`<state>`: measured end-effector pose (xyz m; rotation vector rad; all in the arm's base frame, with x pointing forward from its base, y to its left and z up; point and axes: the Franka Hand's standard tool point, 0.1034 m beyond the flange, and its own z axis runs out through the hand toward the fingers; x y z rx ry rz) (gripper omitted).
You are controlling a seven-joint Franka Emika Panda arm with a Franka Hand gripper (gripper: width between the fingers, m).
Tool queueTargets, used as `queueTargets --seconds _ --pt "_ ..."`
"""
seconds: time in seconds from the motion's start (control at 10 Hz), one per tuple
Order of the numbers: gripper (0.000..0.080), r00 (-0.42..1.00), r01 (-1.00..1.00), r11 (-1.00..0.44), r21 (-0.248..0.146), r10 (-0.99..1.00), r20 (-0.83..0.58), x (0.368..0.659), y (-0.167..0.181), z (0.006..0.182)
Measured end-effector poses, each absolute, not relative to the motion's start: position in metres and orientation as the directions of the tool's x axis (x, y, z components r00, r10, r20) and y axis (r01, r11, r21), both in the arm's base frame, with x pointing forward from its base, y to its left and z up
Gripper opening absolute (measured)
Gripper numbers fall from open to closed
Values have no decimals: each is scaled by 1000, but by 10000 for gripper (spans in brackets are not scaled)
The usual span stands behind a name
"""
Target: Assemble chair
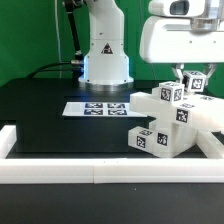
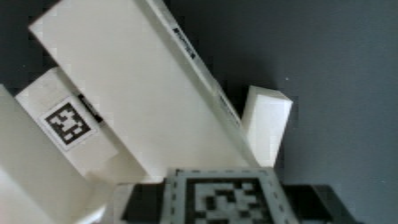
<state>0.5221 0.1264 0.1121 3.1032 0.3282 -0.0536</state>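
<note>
Nearest me, behind the white border rail (image 1: 100, 172), the chair parts (image 1: 165, 122) sit stacked at the exterior view's right, the gripper (image 1: 186, 84) poised atop them, perhaps gripping a tagged block, so seating it squarely seems next.

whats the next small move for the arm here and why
Probably staying put while the fingers close on a tagged block. In the exterior view the tool hangs just above the cluster of white chair parts at the exterior view's right, and the wrist view shows a long white bar and a tagged block close below. Whether the tool is open or closing cannot be told, but there is a tagged block between its fingers, so it should go gently.
</note>
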Motion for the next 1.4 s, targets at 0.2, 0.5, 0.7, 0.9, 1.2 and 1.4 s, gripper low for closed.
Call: queueTargets --seconds 0.2,0.5,0.7,0.9,1.2,1.4 --pt "282 977 209 -978 17 208 -36 522 126 112" --pt "282 987 159 -987 18 158 -35 522 126 112" --pt "282 999 -1 -1000 23 -2 -32 522 126 112" --pt "282 984 -178 -984 22 -179 -23 522 124 111" --pt "282 940 -340 -940 24 -340 -13 522 123 109" --pt "282 874 -485 -874 24 -485 -8 522 123 110"
